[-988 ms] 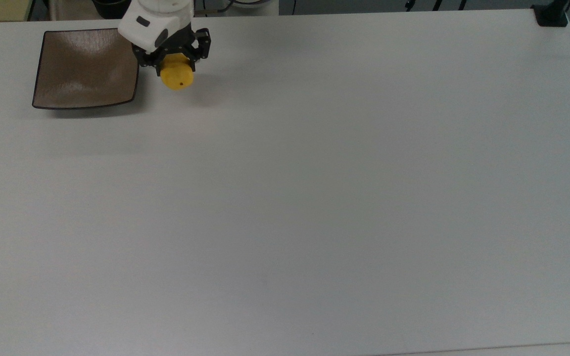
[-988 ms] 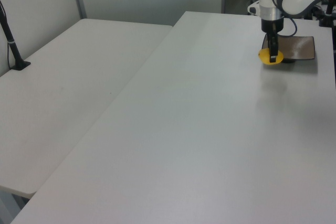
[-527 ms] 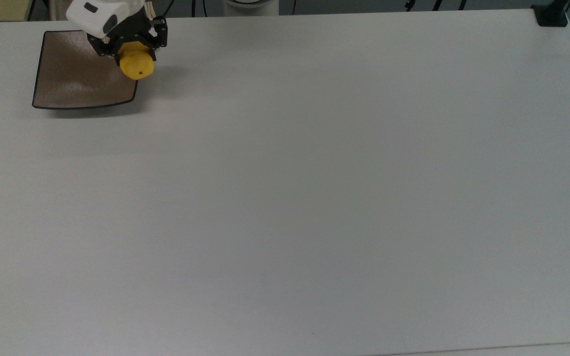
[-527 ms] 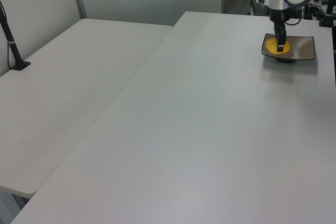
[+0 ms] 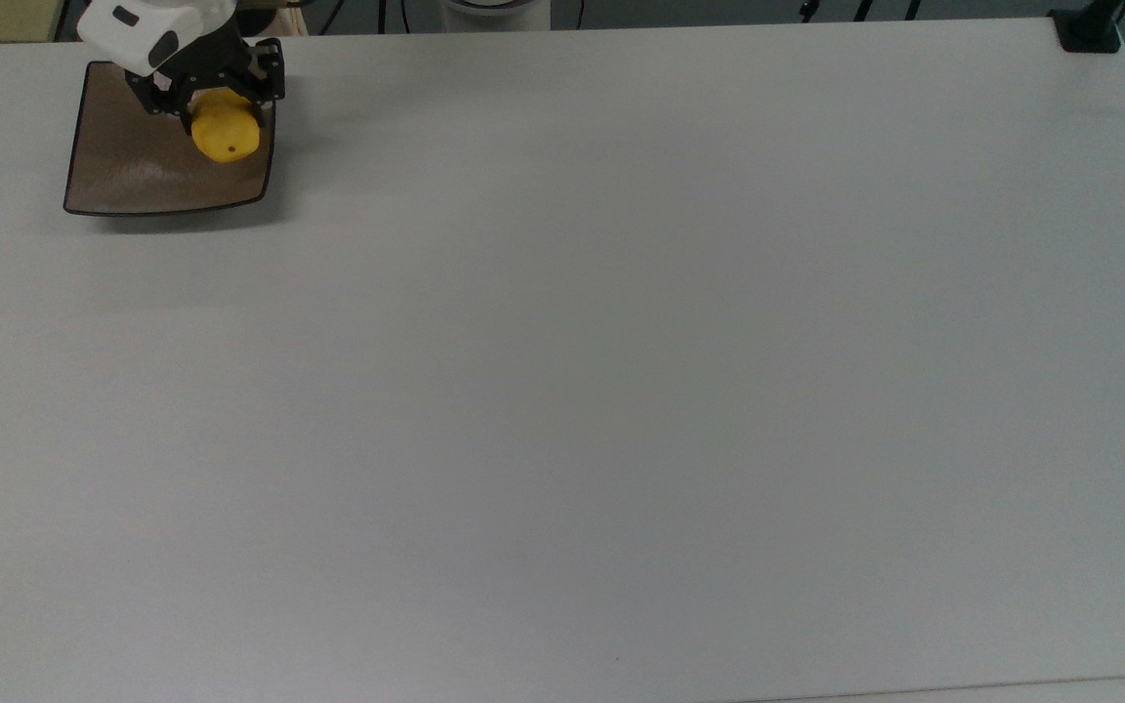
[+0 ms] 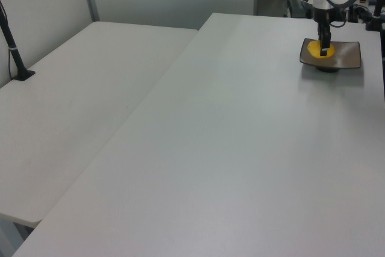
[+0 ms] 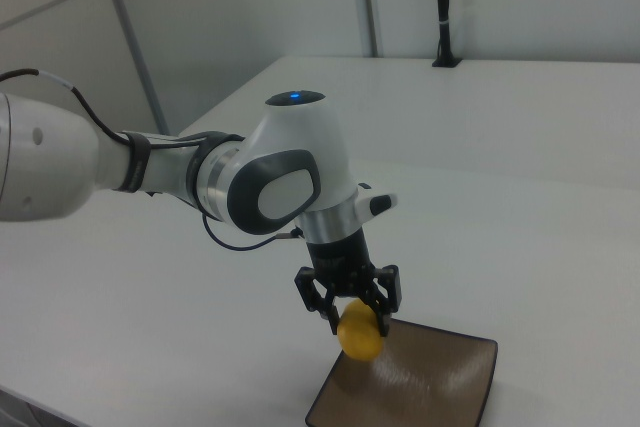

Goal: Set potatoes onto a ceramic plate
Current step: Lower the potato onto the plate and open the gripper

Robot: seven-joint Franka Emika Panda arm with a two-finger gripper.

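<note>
The small yellow potato (image 5: 224, 138) hangs in my gripper (image 5: 214, 115), whose black fingers are opening around its upper part. It is over the right part of the square brown ceramic plate (image 5: 128, 171) at the top view's far left. In the left view the potato (image 6: 314, 49) and gripper (image 6: 324, 49) are over the plate (image 6: 344, 57) at the far right. In the right view the potato (image 7: 360, 335) sits in the gripper (image 7: 351, 312) just above the plate's (image 7: 430, 387) near-left edge; whether it touches the plate I cannot tell.
The white table (image 5: 621, 371) stretches wide to the top view's right of the plate. A black clamp base (image 5: 1088, 29) sits at its far right corner. A second white table (image 6: 78, 100) adjoins on the left view's left, with a black post (image 6: 13, 46).
My gripper has carried the potato toward the top view's left, from beside the plate's right edge to over the plate's right part. Its grip is now opening.
</note>
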